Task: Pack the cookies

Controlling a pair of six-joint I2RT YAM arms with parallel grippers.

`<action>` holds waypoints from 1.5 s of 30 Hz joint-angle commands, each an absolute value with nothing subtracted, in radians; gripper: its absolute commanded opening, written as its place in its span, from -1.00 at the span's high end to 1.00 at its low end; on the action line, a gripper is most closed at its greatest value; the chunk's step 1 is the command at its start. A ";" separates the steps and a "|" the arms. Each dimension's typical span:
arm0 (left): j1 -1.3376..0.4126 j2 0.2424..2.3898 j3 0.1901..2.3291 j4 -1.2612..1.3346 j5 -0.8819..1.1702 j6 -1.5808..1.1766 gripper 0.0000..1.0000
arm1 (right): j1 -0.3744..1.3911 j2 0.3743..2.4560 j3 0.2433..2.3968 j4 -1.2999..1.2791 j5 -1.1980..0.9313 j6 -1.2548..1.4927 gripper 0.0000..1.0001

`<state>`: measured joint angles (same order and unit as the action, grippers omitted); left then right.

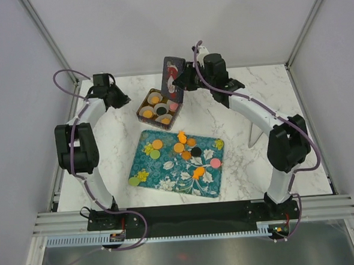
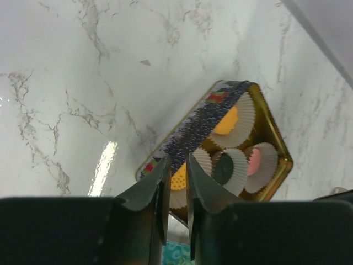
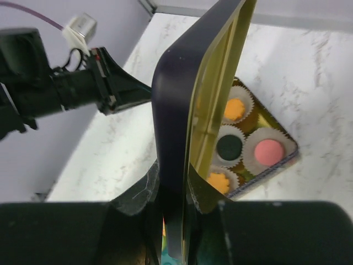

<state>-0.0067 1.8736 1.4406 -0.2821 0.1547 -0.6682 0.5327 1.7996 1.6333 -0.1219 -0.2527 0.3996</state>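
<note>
Cookies (image 1: 178,147) lie scattered on the tray (image 1: 168,180), others in the tin's (image 2: 201,126) paper cups (image 2: 248,110). Right end effector (image 3: 172,185) clamps the lid (image 3: 174,110) upright; left end effector (image 2: 176,168), narrow and empty, hovers beside the tin.

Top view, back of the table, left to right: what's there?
left hand → open tin → right hand, clamped on the upright lid
</note>
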 commanded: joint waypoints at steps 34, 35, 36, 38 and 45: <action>-0.184 1.816 1.180 -0.109 0.061 -0.756 0.61 | 0.333 2.237 1.385 1.129 -0.712 1.431 0.90; -0.164 1.812 1.178 -0.123 0.061 -0.755 0.60 | 0.331 2.241 1.385 1.132 -0.716 1.436 0.90; -0.155 1.806 1.175 -0.145 0.058 -0.753 0.59 | 0.328 2.246 1.388 1.132 -0.727 1.439 0.90; -0.131 1.772 1.151 -0.153 0.048 -0.750 0.53 | 0.330 2.259 1.411 1.132 -0.752 1.448 0.89; -0.072 1.706 1.147 -0.175 0.061 -0.730 0.38 | 0.327 2.318 1.451 1.137 -0.845 1.494 0.89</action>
